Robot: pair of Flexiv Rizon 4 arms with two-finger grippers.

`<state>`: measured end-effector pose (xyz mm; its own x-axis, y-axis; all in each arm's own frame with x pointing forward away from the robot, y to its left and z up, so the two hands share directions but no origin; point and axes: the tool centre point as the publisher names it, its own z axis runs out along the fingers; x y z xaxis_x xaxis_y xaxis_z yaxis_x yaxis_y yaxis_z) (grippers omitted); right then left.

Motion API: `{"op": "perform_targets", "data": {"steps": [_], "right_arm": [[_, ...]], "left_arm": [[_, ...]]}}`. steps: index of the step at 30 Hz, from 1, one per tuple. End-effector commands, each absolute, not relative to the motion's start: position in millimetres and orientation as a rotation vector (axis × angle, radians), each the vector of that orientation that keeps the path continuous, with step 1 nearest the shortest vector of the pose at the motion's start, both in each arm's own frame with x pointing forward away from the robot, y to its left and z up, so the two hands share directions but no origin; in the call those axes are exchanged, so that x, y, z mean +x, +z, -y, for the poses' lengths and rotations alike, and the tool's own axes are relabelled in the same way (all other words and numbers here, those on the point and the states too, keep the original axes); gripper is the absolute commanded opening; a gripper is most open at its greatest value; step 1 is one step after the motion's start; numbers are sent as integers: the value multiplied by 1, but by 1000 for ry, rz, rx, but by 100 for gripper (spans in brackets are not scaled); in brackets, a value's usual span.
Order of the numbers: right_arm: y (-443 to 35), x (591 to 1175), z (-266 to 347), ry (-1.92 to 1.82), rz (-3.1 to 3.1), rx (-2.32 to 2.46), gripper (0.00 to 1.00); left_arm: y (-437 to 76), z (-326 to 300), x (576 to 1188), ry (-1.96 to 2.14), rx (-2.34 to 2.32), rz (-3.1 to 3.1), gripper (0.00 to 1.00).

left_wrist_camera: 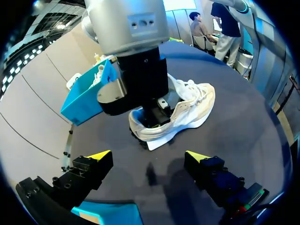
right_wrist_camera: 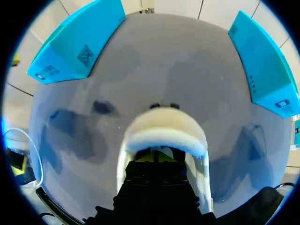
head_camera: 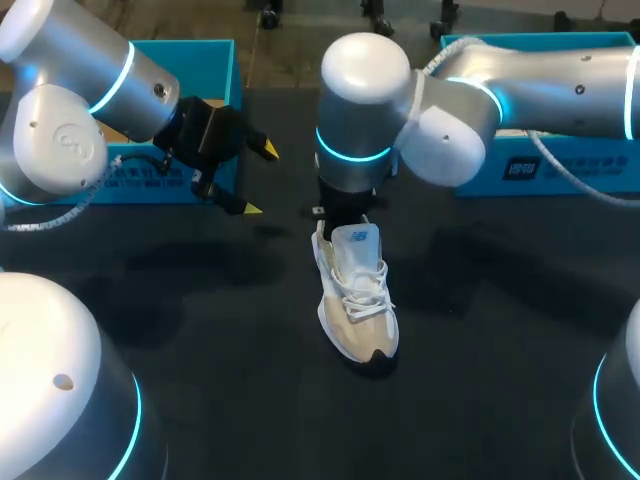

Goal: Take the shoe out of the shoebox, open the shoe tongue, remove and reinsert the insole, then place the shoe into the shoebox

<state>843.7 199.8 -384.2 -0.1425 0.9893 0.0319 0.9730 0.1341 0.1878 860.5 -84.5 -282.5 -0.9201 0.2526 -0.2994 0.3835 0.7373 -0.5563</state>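
A white lace-up shoe (head_camera: 357, 300) stands upright on the dark table, toe toward the front edge. My right arm (head_camera: 352, 150) hangs straight over its heel. The right gripper (right_wrist_camera: 158, 153) is shut, its yellow tips together down inside the shoe's opening (right_wrist_camera: 164, 136); what they pinch is hidden. In the left wrist view the shoe (left_wrist_camera: 194, 105) lies ahead of my left gripper (left_wrist_camera: 149, 157), with the right gripper's black body (left_wrist_camera: 150, 101) sunk into its heel. My left gripper (head_camera: 256, 180) is open and empty, a short way left of the shoe.
One blue shoebox part (head_camera: 205, 55) stands at the back left behind my left arm, another (head_camera: 545, 165) at the back right under my right arm. Both show in the right wrist view, one (right_wrist_camera: 75, 44) on each side (right_wrist_camera: 262, 61) beyond the shoe.
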Motion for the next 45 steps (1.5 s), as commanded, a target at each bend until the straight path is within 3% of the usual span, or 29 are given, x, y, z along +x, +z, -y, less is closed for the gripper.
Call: {"op": "perform_targets", "data": {"steps": [1,13,27,44,45], "right_arm": [[-379,844,-203,243,-2285,1972,0],[-402,848,-203,197,-2345,1999,0],[-352,822,-189,-60,-2418,2053,0],[-350,785,-174,-200,-2448,2167,0],[-351,786,-174,-190,-2446,2170,6]], "left_arm": [[-282,84,860,-940,507,-2733,100],[-282,84,860,-940,507,-2733,100],[-282,84,860,-940,507,-2733,100],[-282,84,860,-940,507,-2733,100],[-282,84,860,-940,507,-2733,100]]}}
